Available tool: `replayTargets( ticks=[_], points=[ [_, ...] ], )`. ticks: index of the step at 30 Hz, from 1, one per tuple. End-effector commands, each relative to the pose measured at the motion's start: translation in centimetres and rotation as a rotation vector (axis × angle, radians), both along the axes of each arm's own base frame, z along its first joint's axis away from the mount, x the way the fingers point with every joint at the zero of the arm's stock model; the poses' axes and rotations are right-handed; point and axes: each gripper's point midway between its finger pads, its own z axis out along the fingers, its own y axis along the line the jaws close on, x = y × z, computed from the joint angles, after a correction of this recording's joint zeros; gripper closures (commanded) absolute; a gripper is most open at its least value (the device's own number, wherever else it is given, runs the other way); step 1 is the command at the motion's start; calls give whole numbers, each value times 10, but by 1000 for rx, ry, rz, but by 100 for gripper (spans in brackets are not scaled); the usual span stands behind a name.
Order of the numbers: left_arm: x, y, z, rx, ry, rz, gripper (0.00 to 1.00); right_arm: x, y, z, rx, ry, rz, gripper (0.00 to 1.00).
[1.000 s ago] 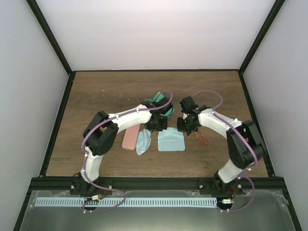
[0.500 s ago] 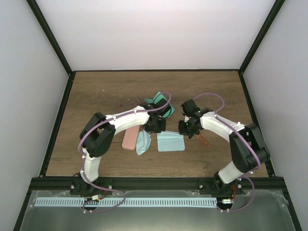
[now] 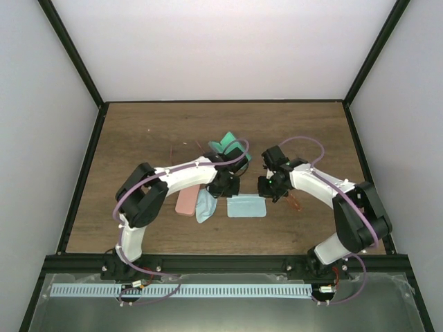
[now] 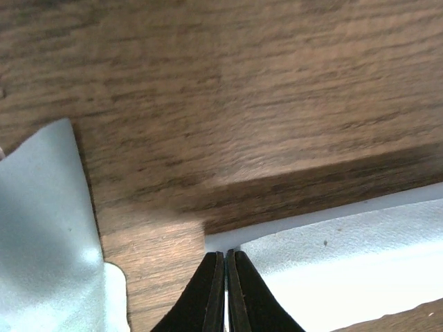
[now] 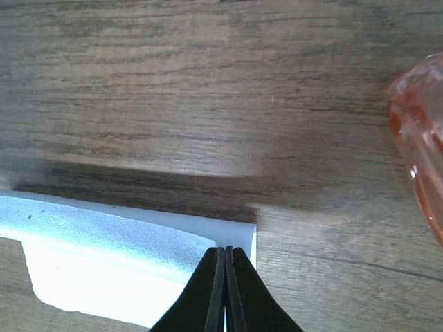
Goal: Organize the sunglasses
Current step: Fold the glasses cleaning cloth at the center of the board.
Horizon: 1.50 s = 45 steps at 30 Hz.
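Observation:
A flat light blue cloth (image 3: 246,207) lies at mid-table. My left gripper (image 3: 225,185) is shut on its far left corner, seen in the left wrist view (image 4: 225,257) with the cloth (image 4: 346,256) raised off the wood. My right gripper (image 3: 271,188) is shut on the far right corner, also in the right wrist view (image 5: 225,252) with the cloth (image 5: 118,249). One orange-red pair of sunglasses (image 3: 295,202) lies right of the right gripper, and its lens shows in the right wrist view (image 5: 422,138). The thin arms of a second pair (image 3: 181,146) show far left.
A pink case (image 3: 185,200) and a second, crumpled light blue cloth (image 3: 205,205) lie left of the held cloth; that cloth also shows in the left wrist view (image 4: 41,228). A teal case (image 3: 225,144) lies behind the left gripper. Black frame rails border the table.
Both grippers have moved a little toward the near edge, holding the cloth's far corners. The cloth's far edge has come nearer, so it looks shorter front to back.

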Motion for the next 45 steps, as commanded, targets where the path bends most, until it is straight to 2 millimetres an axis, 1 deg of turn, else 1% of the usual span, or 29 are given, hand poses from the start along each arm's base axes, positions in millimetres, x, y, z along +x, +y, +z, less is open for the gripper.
replayTargets(
  ticks=[1,6,14,18,24,29,45],
  points=[
    [-7,4,9,-8,-5,-14,96,-6,2,6,7,-4,4,99],
    [-8,5,12,-9,-10,-11,96,-11,1,8,11,-3,2,99],
    [-12,2,14,-16,-8,-31,96,-16,0,9,13,2,-1,99],
    [-17,1,11,-9,3,-42,96,-18,2,9,14,8,3,99],
    [-19,-1,12,-9,2,-52,96,-20,2,11,18,6,2,99],
    [-24,2,8,4,17,-61,96,-21,1,12,17,3,4,99],
    [-33,2,2,3,41,-77,96,-38,-4,8,23,24,6,99]
  ],
)
